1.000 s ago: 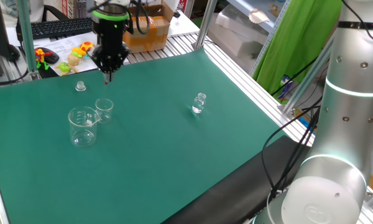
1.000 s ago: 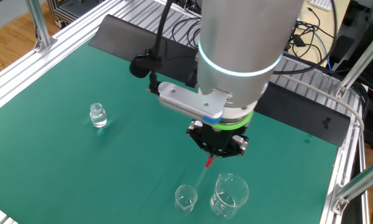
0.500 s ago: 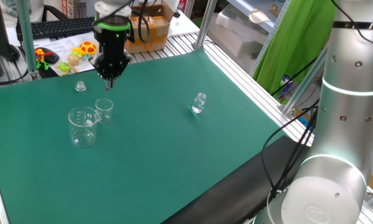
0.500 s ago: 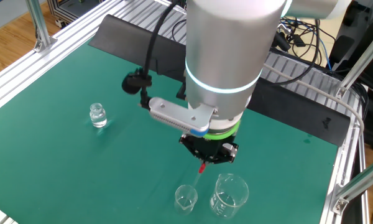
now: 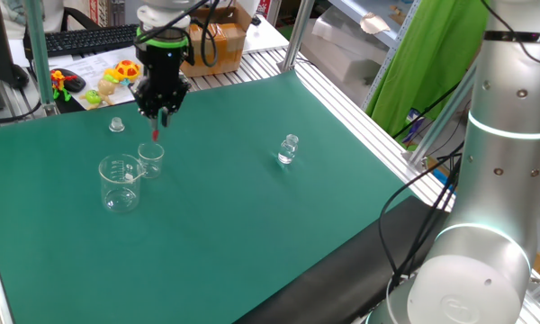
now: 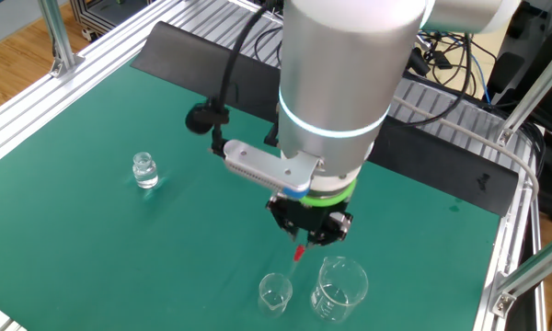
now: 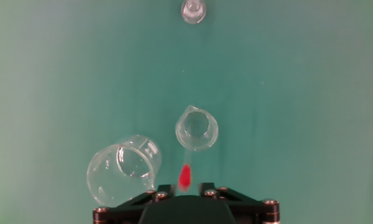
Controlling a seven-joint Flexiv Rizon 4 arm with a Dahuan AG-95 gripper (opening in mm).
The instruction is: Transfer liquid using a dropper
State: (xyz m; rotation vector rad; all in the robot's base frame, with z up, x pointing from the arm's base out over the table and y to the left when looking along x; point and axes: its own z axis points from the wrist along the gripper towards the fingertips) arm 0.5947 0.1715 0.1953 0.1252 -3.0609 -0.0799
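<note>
One fixed view
- Gripper: points straight down over the far left part of the green mat; I cannot tell whether the jaws are open or closed.
- Dropper: red end just under the fingertips, above the small beaker.
- Large beaker: just beside the small one, nearer the camera.
- Vial: well apart, to the right.

The other fixed view
- Dropper: hangs tilted below the gripper, above and behind the small beaker.
- Large beaker: right of the small one.

Hand view
- Dropper: blurred red end by the gripper, clear stem reaching the small beaker's rim.
- Grip: cannot tell.
</note>
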